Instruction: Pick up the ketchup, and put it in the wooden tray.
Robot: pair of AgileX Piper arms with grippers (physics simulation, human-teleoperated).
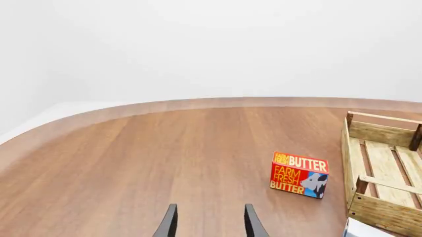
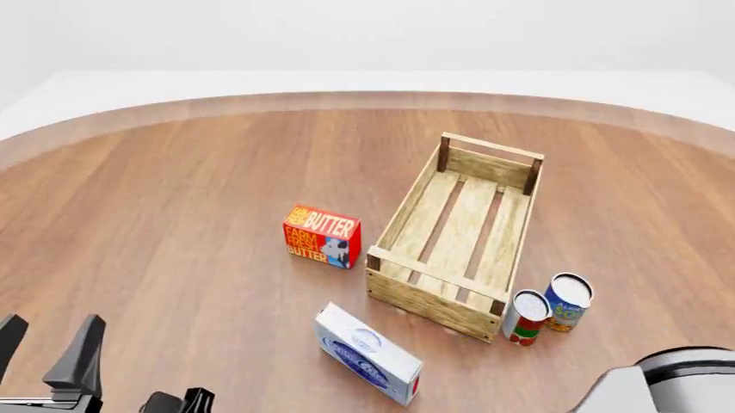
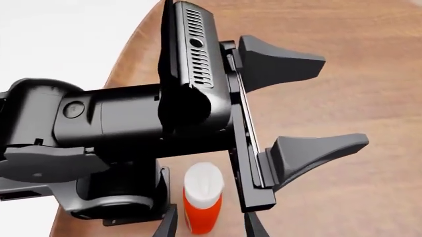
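The ketchup (image 3: 201,197), an orange-red bottle with a white cap, shows only in the right wrist view. It stands on the table by the rim, between the two fingers of my right gripper (image 3: 209,227), which stand open on either side without touching it. Just beyond it is my left gripper (image 3: 343,101), open and holding nothing; the same gripper appears in the left wrist view (image 1: 209,224) and at the front view's lower left (image 2: 48,337). The wooden tray (image 2: 442,297) stands right of centre with nothing in it, and its corner (image 1: 386,212) shows in the left wrist view.
A red butter box (image 2: 322,236) stands left of the tray. A white and blue box (image 2: 367,353) lies in front of it. Two cans (image 2: 526,317) (image 2: 566,301) stand at the tray's near right corner. The right arm's body (image 2: 666,383) fills the lower right corner.
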